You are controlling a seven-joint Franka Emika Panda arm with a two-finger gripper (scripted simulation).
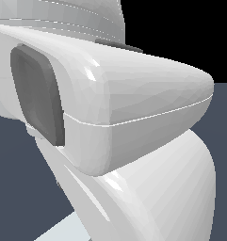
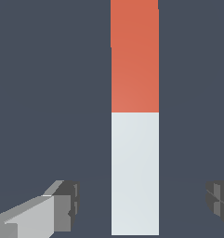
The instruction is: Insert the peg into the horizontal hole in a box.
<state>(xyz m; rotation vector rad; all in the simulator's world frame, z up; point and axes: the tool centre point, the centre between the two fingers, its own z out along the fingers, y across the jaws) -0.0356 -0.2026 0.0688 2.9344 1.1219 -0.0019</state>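
The end effector point(image 2: 141, 202) was held with its fingers point(image 2: 62, 204) spread apart, one either side of the peg point(image 2: 135, 139) at its pale end, not touching it, seemingly to straddle it for a grasp. The peg lay flat. The box was not seen; the exterior view was filled by the arm point(image 1: 133, 117).

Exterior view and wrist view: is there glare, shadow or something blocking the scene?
Exterior view: the white arm fills the frame with bright highlights, hiding the workspace. Wrist view: flat, even light, sharp edges, no cast shadow; the peg lies between the open fingers.
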